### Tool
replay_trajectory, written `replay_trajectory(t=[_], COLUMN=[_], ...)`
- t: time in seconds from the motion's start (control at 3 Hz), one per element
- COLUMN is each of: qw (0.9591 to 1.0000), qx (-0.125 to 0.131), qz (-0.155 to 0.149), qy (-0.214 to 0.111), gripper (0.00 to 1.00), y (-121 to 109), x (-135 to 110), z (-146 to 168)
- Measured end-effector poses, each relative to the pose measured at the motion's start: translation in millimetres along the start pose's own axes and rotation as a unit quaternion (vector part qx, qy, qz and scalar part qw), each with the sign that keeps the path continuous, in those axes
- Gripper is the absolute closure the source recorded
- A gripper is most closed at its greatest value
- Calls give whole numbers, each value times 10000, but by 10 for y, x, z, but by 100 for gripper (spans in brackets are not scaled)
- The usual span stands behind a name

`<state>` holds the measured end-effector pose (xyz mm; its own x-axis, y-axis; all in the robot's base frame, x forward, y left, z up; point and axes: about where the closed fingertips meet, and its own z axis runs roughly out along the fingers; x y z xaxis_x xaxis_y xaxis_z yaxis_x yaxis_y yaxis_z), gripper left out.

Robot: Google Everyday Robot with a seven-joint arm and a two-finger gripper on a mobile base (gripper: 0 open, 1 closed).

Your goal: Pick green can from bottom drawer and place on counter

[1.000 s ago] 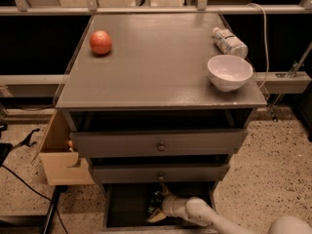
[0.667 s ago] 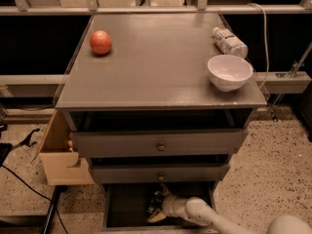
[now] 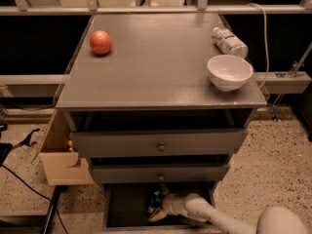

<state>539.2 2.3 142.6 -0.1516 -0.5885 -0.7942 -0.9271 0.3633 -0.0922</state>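
Observation:
The bottom drawer (image 3: 122, 208) stands pulled open under the two knobbed drawers, its inside dark. My gripper (image 3: 158, 204) reaches into it from the lower right on a white arm (image 3: 204, 213). A small dark-green shiny shape, the green can (image 3: 155, 197), sits right at the gripper's tip near the drawer's middle, partly hidden by it. I cannot tell whether the can is touched or held. The counter (image 3: 156, 67) is the flat grey top of the cabinet above.
On the counter lie a red apple (image 3: 100, 42) at the back left, a white bowl (image 3: 229, 72) at the right edge and a clear plastic bottle (image 3: 229, 42) behind it. A tan box (image 3: 61, 155) stands against the cabinet's left side. Cables run over the speckled floor.

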Motion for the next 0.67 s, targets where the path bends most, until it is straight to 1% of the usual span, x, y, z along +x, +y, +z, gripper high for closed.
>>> replay_trajectory(t=[0.67], qw=[9999], qx=[-149], qz=[6], qy=[74], gripper=[0], y=[28], x=[18], z=[109])
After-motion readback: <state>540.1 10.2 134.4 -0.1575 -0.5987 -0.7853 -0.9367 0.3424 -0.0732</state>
